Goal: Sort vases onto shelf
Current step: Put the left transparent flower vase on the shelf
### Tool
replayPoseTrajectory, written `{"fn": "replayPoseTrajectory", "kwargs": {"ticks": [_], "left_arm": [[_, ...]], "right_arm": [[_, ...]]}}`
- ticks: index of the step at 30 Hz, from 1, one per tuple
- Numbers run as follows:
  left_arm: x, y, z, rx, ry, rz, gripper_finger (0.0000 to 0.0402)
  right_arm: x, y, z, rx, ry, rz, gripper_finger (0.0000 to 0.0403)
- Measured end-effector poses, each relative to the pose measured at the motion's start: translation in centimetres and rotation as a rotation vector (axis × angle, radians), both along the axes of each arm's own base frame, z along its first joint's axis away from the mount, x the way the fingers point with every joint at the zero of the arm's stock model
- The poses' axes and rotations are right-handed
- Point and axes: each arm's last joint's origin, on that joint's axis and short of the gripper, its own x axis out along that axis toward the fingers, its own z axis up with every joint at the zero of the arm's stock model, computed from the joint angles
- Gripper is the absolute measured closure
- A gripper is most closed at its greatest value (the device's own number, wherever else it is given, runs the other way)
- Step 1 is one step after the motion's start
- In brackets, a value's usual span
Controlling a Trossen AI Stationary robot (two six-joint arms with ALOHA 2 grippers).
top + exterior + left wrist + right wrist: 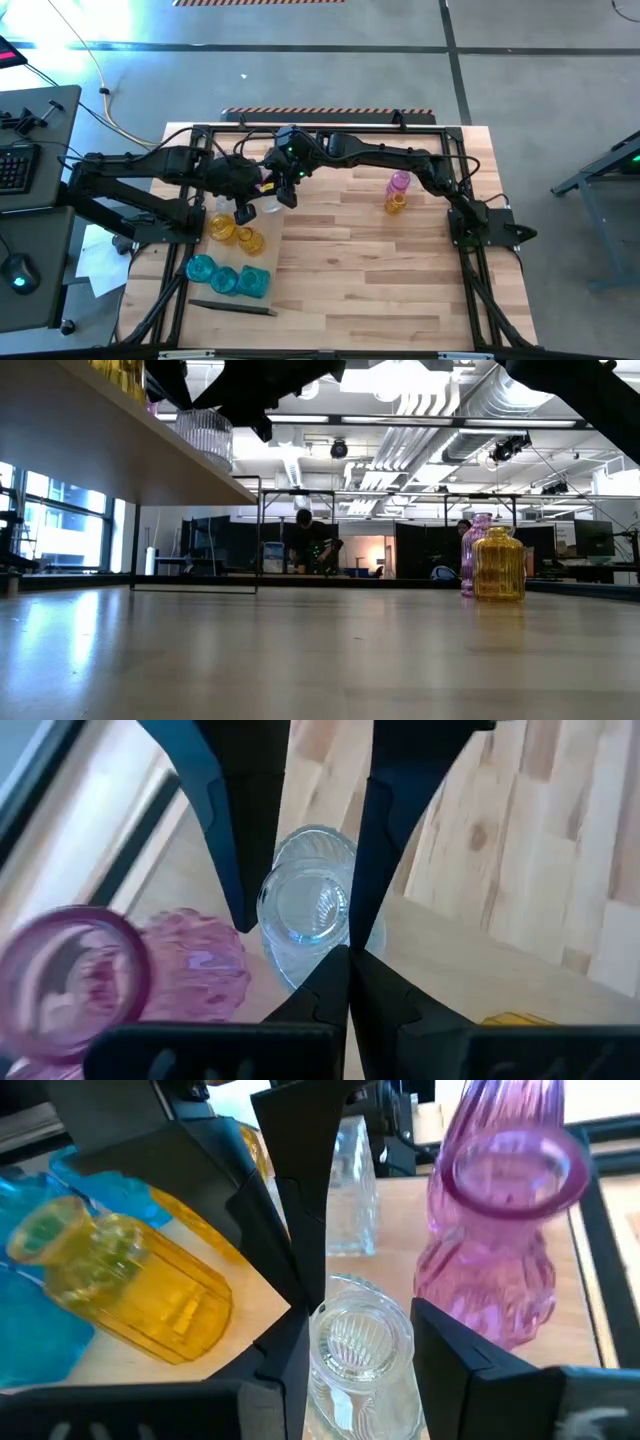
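Desk [380, 270] carries the raised shelf [100, 430] on its 9 o'clock side. On it, judging from above, three teal vases [225, 278] and two amber ones [235, 233] already stand, so the sorting looks over half done. The right claw [365, 1330] is part-closed around a clear ribbed vase [358, 1342] resting on the shelf toward 10 o'clock, beside a pink vase [500, 1210]. The left claw [348, 965], fingers fully together and empty, hovers just beside it. Still left on the desk at 2 o'clock: a pink bottle [399, 182] and an amber jar [395, 204].

Pink vase [505, 1220], amber vase [130, 1285], clear ribbed vase [362, 1350].
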Motion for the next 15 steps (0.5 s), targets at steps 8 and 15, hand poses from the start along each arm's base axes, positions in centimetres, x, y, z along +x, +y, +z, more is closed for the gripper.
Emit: {"fn": "replayPoseTrajectory", "kwargs": {"ticks": [8,15], "left_arm": [[-1.6,0.0,1.3,-0.026,-0.096,0.043,0.0397],[-2.3,0.0,1.8,-0.039,-0.132,0.058,0.0397]], "right_arm": [[0.1,0.8,0.3,0.009,-0.01,0.013,0.0293],[0.2,1.7,0.1,0.02,0.002,0.026,0.0293]]}}
